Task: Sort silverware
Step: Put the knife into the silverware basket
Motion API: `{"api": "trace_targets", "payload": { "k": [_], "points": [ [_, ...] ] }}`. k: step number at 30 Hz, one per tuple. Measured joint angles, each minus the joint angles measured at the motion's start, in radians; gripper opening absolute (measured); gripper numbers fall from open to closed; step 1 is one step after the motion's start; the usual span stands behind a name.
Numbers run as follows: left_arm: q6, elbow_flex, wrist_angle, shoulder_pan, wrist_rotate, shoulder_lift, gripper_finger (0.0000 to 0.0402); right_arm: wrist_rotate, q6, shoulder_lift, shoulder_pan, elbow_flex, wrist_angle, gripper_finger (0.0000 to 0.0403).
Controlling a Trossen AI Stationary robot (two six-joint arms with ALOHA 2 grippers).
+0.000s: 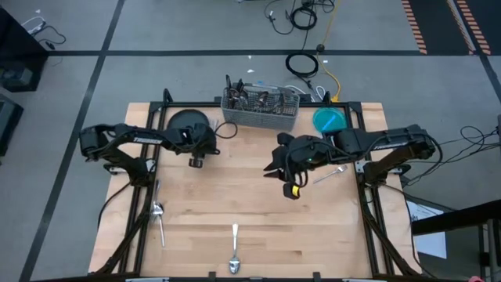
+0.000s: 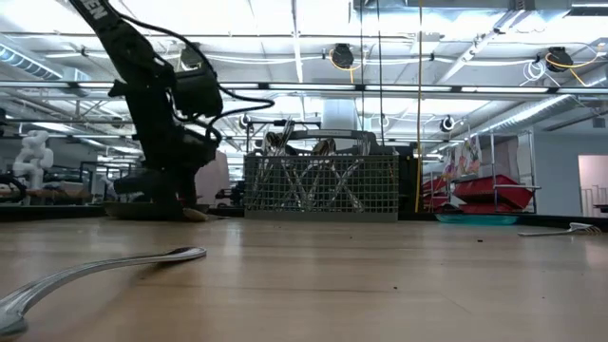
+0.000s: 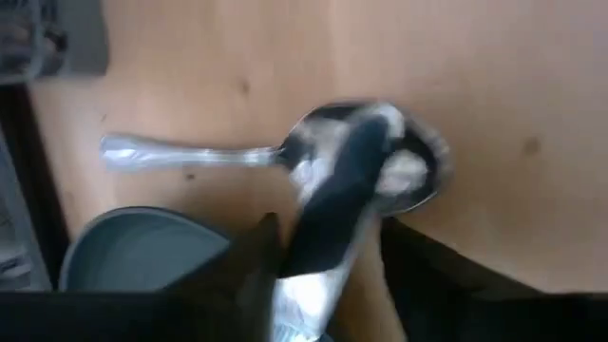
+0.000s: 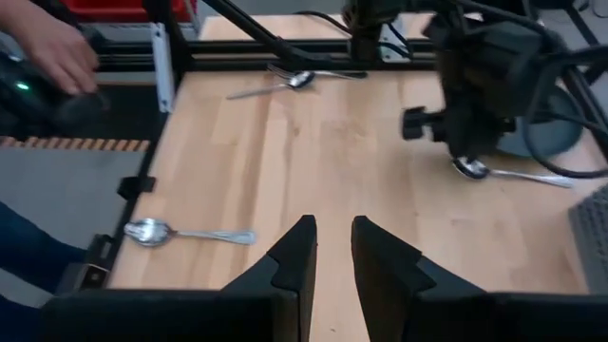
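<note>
Nearest spoon (image 2: 104, 267), left jaws over second spoon (image 3: 190, 152), hold unclear, right jaws ajar, empty

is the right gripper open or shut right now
Open and empty. In the right wrist view the right gripper shows bare table between its two fingers, hovering above the wood. The left gripper works by the plate.

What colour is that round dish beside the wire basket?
Teal; the round dish shows best in the high view.

Shiny silverware (image 1: 234, 249) lies scattered flat on wood.
</note>
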Motion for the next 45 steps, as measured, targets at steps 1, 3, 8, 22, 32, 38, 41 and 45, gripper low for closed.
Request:
{"api": "trace_targets", "payload": {
  "k": [1,3,8,22,32,38,41,45],
  "points": [
    [0.000,0.000,0.002,0.001,-0.014,0.000,0.0159,0.000,0.007,-0.001,0.008,0.000,0.005,0.0061],
    [0.000,0.000,0.015,0.000,-0.019,-0.004,0.0095,0.000,0.018,-0.001,0.023,0.000,0.019,0.0061],
    [-0.080,0.000,0.005,-0.013,-0.034,-0.047,0.0012,0.005,0.039,-0.002,0.051,0.000,0.053,0.0061],
    [-0.343,0.190,-0.059,-0.064,-0.143,-0.294,0.0003,0.181,0.015,-0.006,0.070,0.000,0.051,0.0061],
    [-0.517,0.228,0.793,-0.016,-0.144,-0.445,0.0003,0.631,-0.048,-0.077,0.165,0.000,-0.019,0.0061],
    [-0.495,0.228,0.952,0.044,-0.143,-0.334,0.0003,0.633,0.011,-0.098,0.199,0.000,-0.062,0.0061],
    [-0.520,0.227,0.957,0.064,-0.126,-0.259,0.0003,0.633,0.022,-0.098,0.213,0.000,-0.083,0.0061],
    [-0.525,0.226,1.013,0.089,-0.111,-0.180,0.0003,0.632,0.049,-0.098,0.223,0.000,-0.127,0.0061]
  ]
}}
